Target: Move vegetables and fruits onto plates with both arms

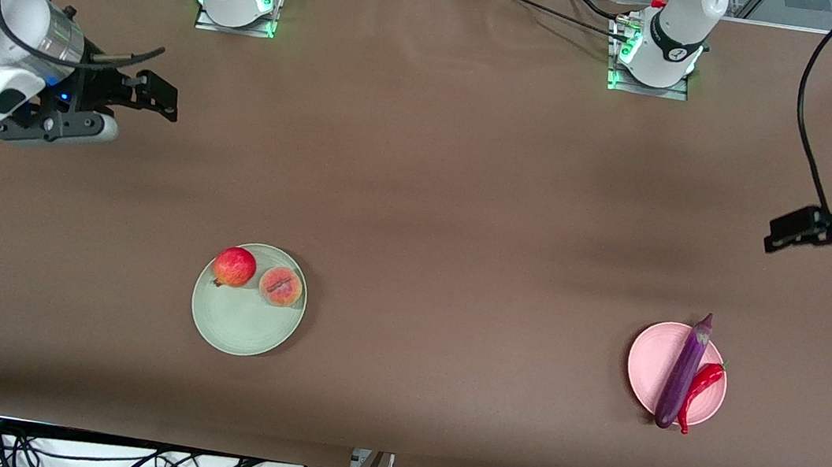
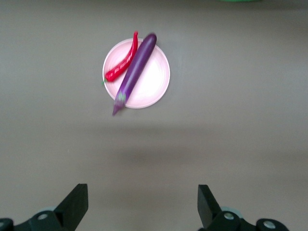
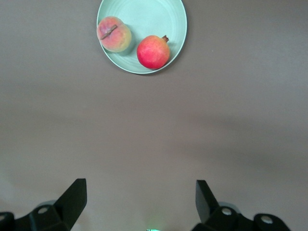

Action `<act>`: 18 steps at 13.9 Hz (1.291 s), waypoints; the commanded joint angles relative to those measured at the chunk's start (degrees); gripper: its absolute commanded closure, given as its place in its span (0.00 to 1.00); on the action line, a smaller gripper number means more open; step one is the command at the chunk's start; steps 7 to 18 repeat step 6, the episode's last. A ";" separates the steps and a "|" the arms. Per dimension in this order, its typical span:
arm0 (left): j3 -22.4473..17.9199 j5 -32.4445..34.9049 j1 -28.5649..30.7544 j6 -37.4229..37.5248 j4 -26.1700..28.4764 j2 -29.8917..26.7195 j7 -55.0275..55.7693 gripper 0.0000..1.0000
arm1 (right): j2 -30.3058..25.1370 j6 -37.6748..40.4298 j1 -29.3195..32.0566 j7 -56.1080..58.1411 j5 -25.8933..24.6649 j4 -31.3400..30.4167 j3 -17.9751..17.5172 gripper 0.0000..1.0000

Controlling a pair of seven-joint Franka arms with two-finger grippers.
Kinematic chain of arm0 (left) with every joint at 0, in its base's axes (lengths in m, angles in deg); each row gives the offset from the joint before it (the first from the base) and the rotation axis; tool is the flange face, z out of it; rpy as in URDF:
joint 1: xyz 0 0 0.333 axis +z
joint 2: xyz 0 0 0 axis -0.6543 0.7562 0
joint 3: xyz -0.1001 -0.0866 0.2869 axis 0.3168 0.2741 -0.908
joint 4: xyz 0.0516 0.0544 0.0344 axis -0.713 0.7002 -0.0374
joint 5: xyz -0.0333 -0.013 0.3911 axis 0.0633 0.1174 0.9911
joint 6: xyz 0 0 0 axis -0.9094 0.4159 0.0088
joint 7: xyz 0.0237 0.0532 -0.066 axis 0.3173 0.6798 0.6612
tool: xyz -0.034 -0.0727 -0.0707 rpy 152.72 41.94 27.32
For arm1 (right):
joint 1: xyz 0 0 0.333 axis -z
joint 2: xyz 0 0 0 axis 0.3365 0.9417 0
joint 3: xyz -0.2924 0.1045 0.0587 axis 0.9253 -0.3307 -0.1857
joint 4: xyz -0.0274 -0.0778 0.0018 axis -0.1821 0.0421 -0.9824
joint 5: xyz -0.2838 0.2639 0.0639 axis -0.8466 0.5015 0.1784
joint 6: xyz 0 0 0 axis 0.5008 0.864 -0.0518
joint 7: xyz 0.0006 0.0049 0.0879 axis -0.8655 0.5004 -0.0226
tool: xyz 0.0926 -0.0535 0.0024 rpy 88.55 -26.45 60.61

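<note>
Fruit sits on the green plate [image 1: 238,327] toward the right arm's end of the table: the red pomegranate [image 1: 234,266] and the peach [image 1: 280,286] lie side by side on the part of the plate farther from the front camera. The right gripper [image 1: 151,96] hangs over bare table, fingers wide apart, holding nothing. On the pink plate [image 1: 650,363] lie the purple eggplant [image 1: 683,371] and the red chili pepper [image 1: 700,390], touching. The left gripper [image 1: 785,231] hangs over bare table, also spread wide and holding nothing.
</note>
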 commanded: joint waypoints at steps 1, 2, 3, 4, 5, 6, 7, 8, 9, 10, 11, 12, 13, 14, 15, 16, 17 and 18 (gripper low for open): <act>-0.14 0.84 -0.15 -0.97 10.10 -6.76 0.39 0.00 | -0.48 -1.43 -0.04 0.07 -1.77 -0.87 -0.35 0.00; -0.14 0.83 -0.14 -0.97 10.11 -6.94 0.30 0.00 | -0.21 -1.42 0.05 0.07 -1.77 -0.52 -0.26 0.00; -0.14 0.74 -0.06 -0.89 10.54 -7.11 0.12 0.00 | -0.21 -1.42 0.22 0.15 -1.69 -0.34 -0.26 0.00; -0.14 0.66 0.12 -0.71 10.63 -7.11 -0.23 0.00 | -0.21 -1.42 0.22 0.15 -1.68 -0.25 -0.17 0.00; -0.14 0.66 0.30 -0.71 10.46 -6.68 -0.32 0.00 | -0.21 -1.42 0.14 0.15 -1.77 -0.25 0.00 0.00; -0.14 0.66 0.30 -0.62 9.85 -6.24 -0.32 0.00 | -0.21 -1.34 0.22 0.41 -1.77 -0.25 0.18 0.00; -0.14 0.66 0.30 -0.62 9.85 -6.24 -0.32 0.00 | -0.21 -1.34 0.22 0.41 -1.77 -0.25 0.18 0.00; -0.14 0.66 0.30 -0.62 9.85 -6.24 -0.32 0.00 | -0.21 -1.34 0.22 0.41 -1.77 -0.25 0.18 0.00; -0.14 0.66 0.30 -0.62 9.85 -6.24 -0.32 0.00 | -0.21 -1.34 0.22 0.41 -1.77 -0.25 0.18 0.00; -0.14 0.66 0.30 -0.62 9.85 -6.24 -0.32 0.00 | -0.21 -1.34 0.22 0.41 -1.77 -0.25 0.18 0.00; -0.14 0.66 0.30 -0.62 9.85 -6.24 -0.32 0.00 | -0.21 -1.34 0.22 0.41 -1.77 -0.25 0.18 0.00; -0.14 0.66 0.30 -0.62 9.85 -6.24 -0.32 0.00 | -0.21 -1.34 0.22 0.41 -1.77 -0.25 0.18 0.00; -0.14 0.66 0.30 -0.62 9.85 -6.24 -0.32 0.00 | -0.21 -1.34 0.22 0.41 -1.77 -0.25 0.18 0.00; -0.14 0.66 0.30 -0.62 9.85 -6.24 -0.32 0.00 | -0.21 -1.34 0.22 0.41 -1.77 -0.25 0.18 0.00; -0.14 0.66 0.30 -0.62 9.85 -6.24 -0.32 0.00 | -0.21 -1.34 0.22 0.41 -1.77 -0.25 0.18 0.00; -0.14 0.66 0.30 -0.62 9.85 -6.24 -0.32 0.00 | -0.21 -1.34 0.22 0.41 -1.77 -0.25 0.18 0.00; -0.14 0.66 0.30 -0.62 9.85 -6.24 -0.32 0.00 | -0.21 -1.34 0.22 0.41 -1.77 -0.25 0.18 0.00; -0.14 0.66 0.30 -0.62 9.85 -6.24 -0.32 0.00 | -0.21 -1.34 0.22 0.41 -1.77 -0.25 0.18 0.00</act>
